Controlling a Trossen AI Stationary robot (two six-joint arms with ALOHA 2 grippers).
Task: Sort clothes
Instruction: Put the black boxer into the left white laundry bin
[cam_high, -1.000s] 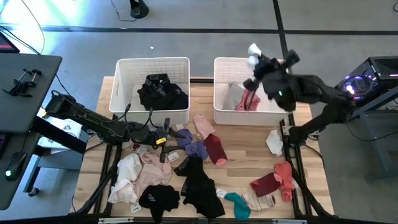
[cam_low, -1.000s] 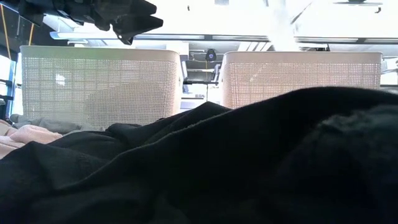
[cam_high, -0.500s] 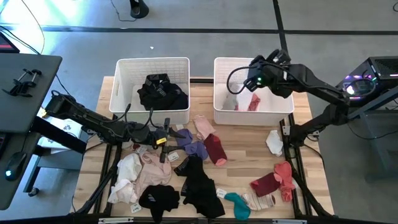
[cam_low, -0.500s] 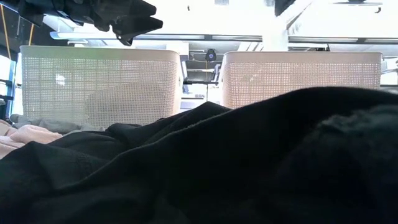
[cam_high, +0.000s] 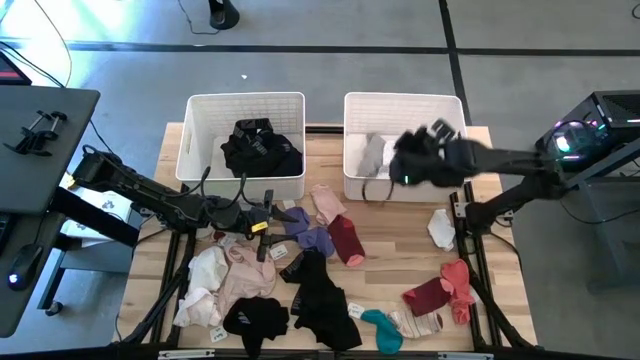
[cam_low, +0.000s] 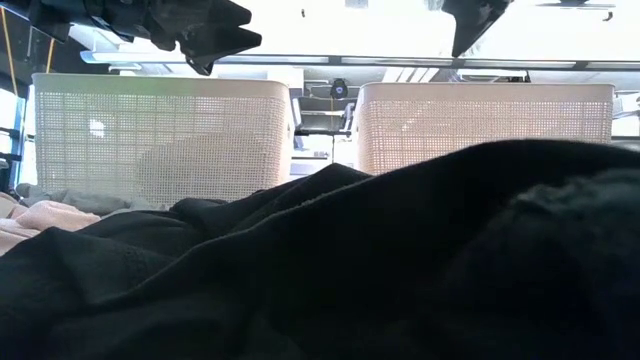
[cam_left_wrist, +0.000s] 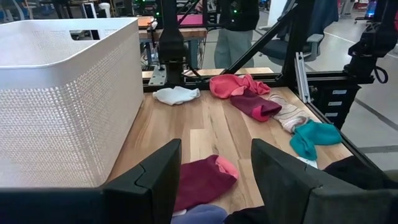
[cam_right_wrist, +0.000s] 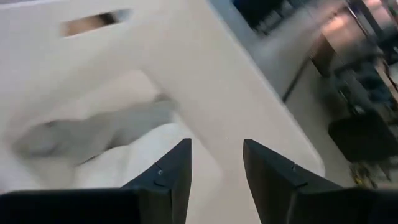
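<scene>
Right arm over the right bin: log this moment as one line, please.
right pincer: open, empty, above right bin | grey garment: in that bin | left pincer: open, over table clothes | sort: unfinished

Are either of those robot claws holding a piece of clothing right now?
No. The right gripper is open and empty above the right bin. The left gripper is open too, with nothing between its fingers, over the purple socks.

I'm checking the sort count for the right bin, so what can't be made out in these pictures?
- High view: the right gripper and arm cover part of the right bin; only a grey garment and part of a white one show.
- Low view: a black garment fills the foreground, hiding the table and the bins' bases.
- Right wrist view: motion blur; only the grey garment and the white one read.
</scene>
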